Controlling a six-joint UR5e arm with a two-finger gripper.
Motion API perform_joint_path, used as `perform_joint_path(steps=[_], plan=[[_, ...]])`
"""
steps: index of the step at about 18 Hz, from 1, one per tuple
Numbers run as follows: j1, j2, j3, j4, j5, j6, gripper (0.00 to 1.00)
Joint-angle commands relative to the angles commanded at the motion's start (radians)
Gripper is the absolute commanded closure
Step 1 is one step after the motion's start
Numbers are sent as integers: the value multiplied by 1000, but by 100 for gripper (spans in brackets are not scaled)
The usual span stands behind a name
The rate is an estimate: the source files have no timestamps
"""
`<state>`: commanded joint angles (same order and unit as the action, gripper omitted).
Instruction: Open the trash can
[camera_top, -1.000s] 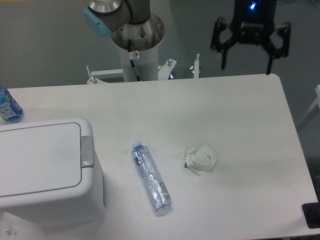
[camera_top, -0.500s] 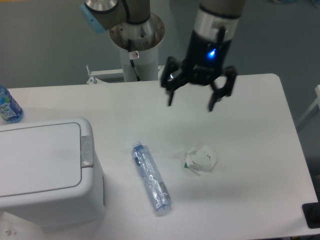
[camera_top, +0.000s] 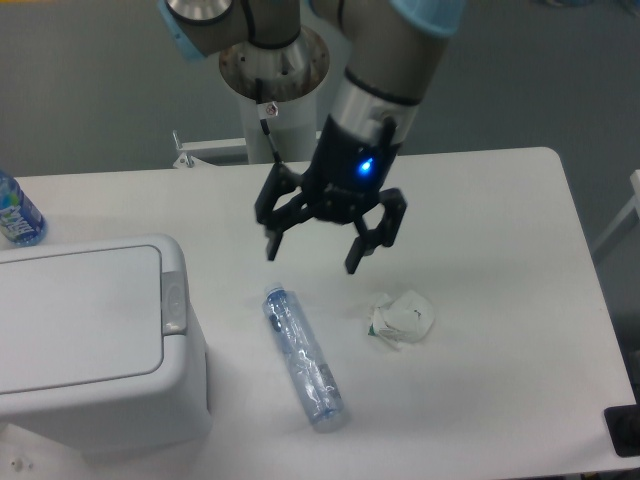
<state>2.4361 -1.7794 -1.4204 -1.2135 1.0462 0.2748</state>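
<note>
My pincer (camera_top: 313, 258) hangs above the middle of the white surface (camera_top: 500, 210), its two dark fingers spread wide with nothing between them. A blue light glows on the wrist just above it.

The trash can (camera_top: 90, 345), a large boxy white bin with rounded corners, sits at the near left edge of the surface, well apart from my pincer. Its flat rectangular lid (camera_top: 75, 315) lies shut. A small grey latch tab (camera_top: 174, 302) sits on the lid's right edge, the side facing my pincer.

Between my pincer and the bin, a clear plastic bottle (camera_top: 303, 355) lies on its side. A crumpled white wrapper (camera_top: 402, 318) rests to its right, near my pincer's right finger. A second bottle with a blue label (camera_top: 17, 212) stands at the far left edge, behind the bin.

I judge that the step in hand is the approach to the latch. To do it well, I should travel left and toward the camera at a height that passes over the lying bottle, so I do not knock it. I should settle one fingertip squarely on the grey tab, not on the lid beside it. I cannot tell whether the tab wants a press or a lift, so I should make contact slowly and watch the lid edge.
</note>
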Motion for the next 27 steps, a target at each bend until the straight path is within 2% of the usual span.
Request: perform_joint_path(steps=[3,7,27], plan=[[-48,-23,0,32,11,-3,0],[-75,-32,0,32,9,-9,0],[-114,-66,-9,48,14,-8,0]])
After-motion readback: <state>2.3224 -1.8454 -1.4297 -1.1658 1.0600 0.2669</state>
